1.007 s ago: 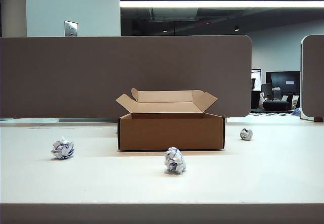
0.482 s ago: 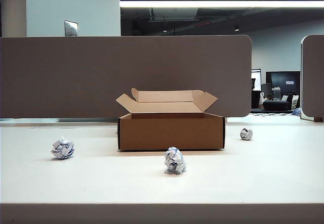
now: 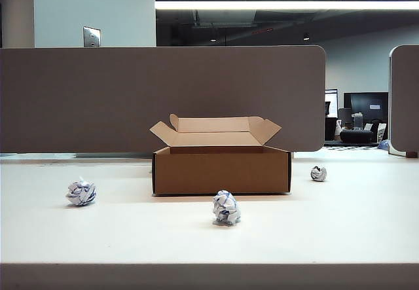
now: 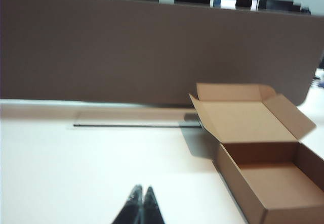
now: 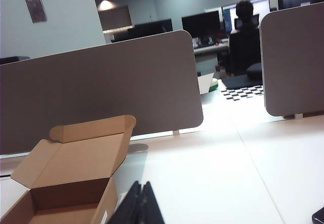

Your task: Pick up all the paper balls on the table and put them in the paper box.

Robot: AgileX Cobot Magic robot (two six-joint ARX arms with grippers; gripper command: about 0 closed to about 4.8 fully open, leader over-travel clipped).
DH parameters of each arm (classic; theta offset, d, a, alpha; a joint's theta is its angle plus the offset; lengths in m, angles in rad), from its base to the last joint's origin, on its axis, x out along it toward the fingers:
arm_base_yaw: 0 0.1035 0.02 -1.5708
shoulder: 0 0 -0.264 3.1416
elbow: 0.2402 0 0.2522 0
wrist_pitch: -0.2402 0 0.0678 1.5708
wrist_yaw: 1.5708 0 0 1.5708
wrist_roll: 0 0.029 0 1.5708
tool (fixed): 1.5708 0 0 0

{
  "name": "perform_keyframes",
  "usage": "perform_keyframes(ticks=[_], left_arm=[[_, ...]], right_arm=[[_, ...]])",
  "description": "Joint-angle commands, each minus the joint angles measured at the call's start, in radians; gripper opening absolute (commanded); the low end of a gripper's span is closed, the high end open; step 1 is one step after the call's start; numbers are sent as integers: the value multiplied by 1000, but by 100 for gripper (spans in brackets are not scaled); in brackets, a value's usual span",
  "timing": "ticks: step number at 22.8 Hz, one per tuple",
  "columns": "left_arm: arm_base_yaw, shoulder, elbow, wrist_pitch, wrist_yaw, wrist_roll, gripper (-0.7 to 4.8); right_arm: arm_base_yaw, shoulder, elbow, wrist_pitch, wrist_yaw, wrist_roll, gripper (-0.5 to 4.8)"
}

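Three paper balls lie on the off-white table [image 3: 353, 224] in the exterior view: one at the left [image 3: 81, 192], one in front of the paper box [image 3: 226, 208], a small one to the right of it [image 3: 319, 173]. The open brown paper box [image 3: 221, 169] stands at the middle with its flaps folded back; its inside looks empty in both wrist views. Neither arm shows in the exterior view. My left gripper [image 4: 141, 189] is shut and empty, above bare table beside the box [image 4: 268, 183]. My right gripper [image 5: 140, 184] is shut and empty too, high above the table.
A long grey-brown divider panel [image 3: 163, 97] runs behind the box. A second panel [image 3: 404, 100] stands at the far right. A thin dark seam [image 4: 131, 126] crosses the table near the divider.
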Motion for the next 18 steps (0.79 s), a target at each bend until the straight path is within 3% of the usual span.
perform_keyframes(ticks=[1,4,8,10,12,16,18], left_arm=[[2,111,76,-5,76,5,-6],[2,251,134,-6,101,8,-6],[2,551,182,97,188,21,-6],[2,633,201,128,224,65,-6],[0,752,255,126,285,171,-3],[1,867,330,90,352,292,90],[0,898,353,64,355,327,94]], right_arm=[[1,118,109,1,-1,3,-3],[1,281,207,-6,-7,3,-3],[16,601,420,-101,-125,3,-3],[39,700,491,-142,-139,3,-3],[84,835,576,-187,-142,-19,-3],[170,975,603,-173,-183,-95,-3],[216,1023,604,-175,-183,-106,-2]])
